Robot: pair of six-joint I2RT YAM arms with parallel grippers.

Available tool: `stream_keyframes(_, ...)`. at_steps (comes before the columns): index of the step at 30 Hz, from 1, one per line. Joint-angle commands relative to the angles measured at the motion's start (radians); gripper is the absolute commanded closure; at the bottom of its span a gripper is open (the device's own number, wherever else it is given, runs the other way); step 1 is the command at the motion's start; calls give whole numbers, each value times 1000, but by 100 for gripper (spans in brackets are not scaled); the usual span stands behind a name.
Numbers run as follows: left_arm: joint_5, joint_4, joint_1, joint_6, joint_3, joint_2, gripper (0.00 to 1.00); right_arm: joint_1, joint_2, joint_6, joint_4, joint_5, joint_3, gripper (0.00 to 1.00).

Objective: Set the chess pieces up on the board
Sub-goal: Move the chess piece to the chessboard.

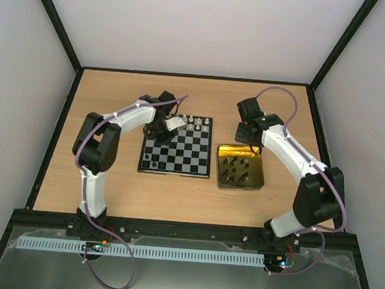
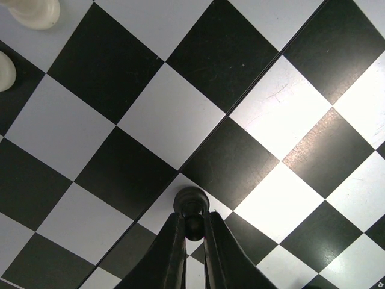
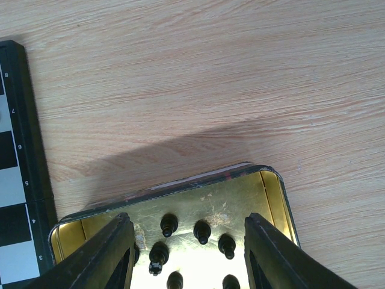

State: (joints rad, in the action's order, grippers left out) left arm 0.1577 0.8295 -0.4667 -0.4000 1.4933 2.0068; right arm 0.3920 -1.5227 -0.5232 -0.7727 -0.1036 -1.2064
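On the board [image 1: 185, 158] we have a few white pieces [image 1: 195, 123] standing; our left gripper [image 2: 194, 224] pinches a black pawn [image 2: 189, 198] over it, the right gripper [image 3: 187, 224] hangs spread, empty, above the tin [image 3: 277, 198] holding most black pieces [image 3: 202, 231].

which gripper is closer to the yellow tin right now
Right. The right gripper hangs open over the far end of the tin, above the black pieces inside. The left gripper is over the board, shut on a black pawn, well away from the tin.
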Motion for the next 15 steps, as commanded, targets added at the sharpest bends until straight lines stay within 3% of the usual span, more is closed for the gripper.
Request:
stream_keyframes(1, 10, 24, -6, -2, 18, -3, 92, -5, -7, 7, 7, -10, 11, 51)
stream_keyframes(15, 6, 7, -18, 12, -75, -82, 94, -5, 14, -3, 10, 7, 34, 51)
